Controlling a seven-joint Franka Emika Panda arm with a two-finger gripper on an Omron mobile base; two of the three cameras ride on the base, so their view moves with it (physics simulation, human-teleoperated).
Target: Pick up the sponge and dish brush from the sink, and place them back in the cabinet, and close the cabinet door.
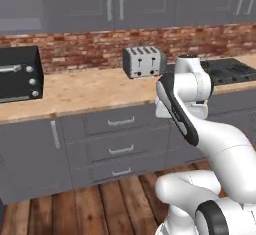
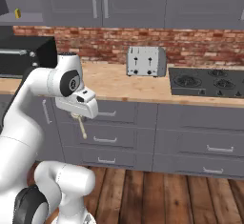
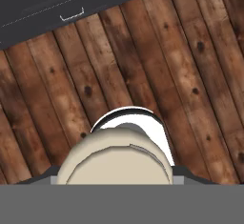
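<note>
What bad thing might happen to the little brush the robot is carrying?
The round cream-white dish brush sits between the fingers above the brown wooden floor, so a slip would likely drop it there. It also hangs well out from the grey drawers, below the light wood-grain counter's edge; bumping that edge later might knock it loose.

Left base view: from behind the arm's left, facing forward and down at the countertop [image 1: 95, 91] and toaster [image 1: 144, 61].
Right base view: from behind its right, same toaster [image 2: 146, 61] and counter.
Hand view: close, pointing straight down at the wooden floor [image 3: 143, 56].
</note>
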